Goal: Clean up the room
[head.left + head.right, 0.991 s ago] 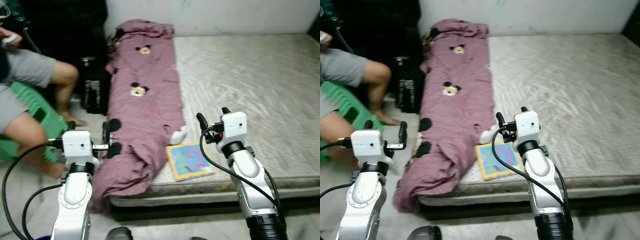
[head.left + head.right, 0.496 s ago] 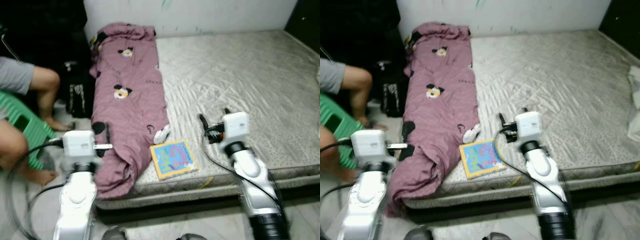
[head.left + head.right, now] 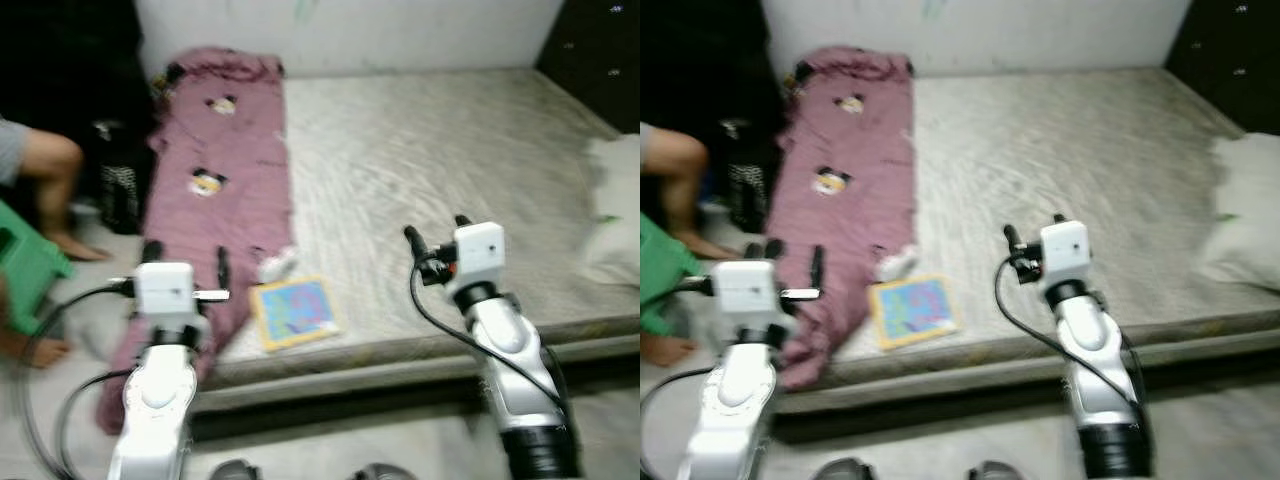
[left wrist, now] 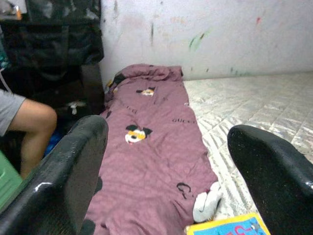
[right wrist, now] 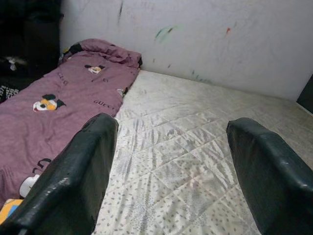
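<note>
Before the bed [image 3: 450, 150], both spread pincers [image 3: 185, 268] [image 3: 433, 235] were swung rightward, and a pillow [image 3: 615, 210] was revealed for tidying.

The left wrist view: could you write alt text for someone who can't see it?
Two open black pincer fingers frame a mauve cartoon-print blanket lying along a bare quilted mattress against a scuffed white wall. A small white toy and a colourful book lie near the blanket; a person's knee is beside the bed.

A person's bare leg [image 3: 48, 175] beside a green stool [image 3: 25, 265].
</note>
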Available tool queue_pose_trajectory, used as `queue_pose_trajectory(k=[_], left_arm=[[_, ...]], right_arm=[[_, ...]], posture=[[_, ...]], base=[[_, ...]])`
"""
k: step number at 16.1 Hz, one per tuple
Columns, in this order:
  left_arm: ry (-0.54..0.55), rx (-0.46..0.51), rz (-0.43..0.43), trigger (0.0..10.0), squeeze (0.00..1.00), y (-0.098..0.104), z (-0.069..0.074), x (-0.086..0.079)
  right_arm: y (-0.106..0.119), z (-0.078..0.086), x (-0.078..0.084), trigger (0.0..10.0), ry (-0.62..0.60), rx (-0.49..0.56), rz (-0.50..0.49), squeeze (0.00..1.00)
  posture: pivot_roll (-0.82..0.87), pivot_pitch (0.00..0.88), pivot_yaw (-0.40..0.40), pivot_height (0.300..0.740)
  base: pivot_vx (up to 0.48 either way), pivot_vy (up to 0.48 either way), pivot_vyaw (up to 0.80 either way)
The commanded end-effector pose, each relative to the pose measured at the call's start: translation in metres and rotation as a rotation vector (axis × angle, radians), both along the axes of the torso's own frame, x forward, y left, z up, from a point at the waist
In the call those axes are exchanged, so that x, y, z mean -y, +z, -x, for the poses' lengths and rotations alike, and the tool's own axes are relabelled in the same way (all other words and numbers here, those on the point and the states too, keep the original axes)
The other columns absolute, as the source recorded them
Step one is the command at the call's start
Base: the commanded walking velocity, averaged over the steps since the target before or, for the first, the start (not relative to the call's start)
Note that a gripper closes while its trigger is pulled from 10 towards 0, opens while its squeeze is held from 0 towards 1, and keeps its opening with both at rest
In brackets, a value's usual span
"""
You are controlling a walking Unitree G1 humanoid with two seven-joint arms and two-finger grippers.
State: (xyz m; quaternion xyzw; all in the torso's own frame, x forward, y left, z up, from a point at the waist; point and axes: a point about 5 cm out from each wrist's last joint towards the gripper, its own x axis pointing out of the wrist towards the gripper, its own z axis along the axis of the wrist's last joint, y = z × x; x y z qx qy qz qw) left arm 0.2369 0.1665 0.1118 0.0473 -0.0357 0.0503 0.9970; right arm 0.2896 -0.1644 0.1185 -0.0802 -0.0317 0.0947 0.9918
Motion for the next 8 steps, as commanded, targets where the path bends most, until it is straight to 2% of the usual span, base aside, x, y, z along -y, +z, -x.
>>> queue_pose_trajectory(k=[1,7,8], left_arm=[[0.009,0.014,-0.005,10.0,0.00,0.0015,0.0001,-0.0020],[-0.038,0.035,0.014,10.0,0.00,0.0043,0.0009,0.0010],[-0.042,0.038,0.015,10.0,0.00,0.0048,0.0011,0.0012]], right_arm=[[0.0019,-0.0010,-0.0048,10.0,0.022,0.009,0.000,0.00],[0.0026,-0.0035,-0.0063,10.0,0.030,0.016,0.005,0.00],[0.0026,-0.0038,-0.0066,10.0,0.031,0.016,0.005,0.00]], posture=[[-0.08,0.038,-0.002,0.740],[-0.08,0.028,-0.005,0.740],[-0.07,0.027,-0.004,0.740]], base=[[0.000,0.000,0.00],[0.000,0.000,0.00],[0.274,0.000,0.00]])
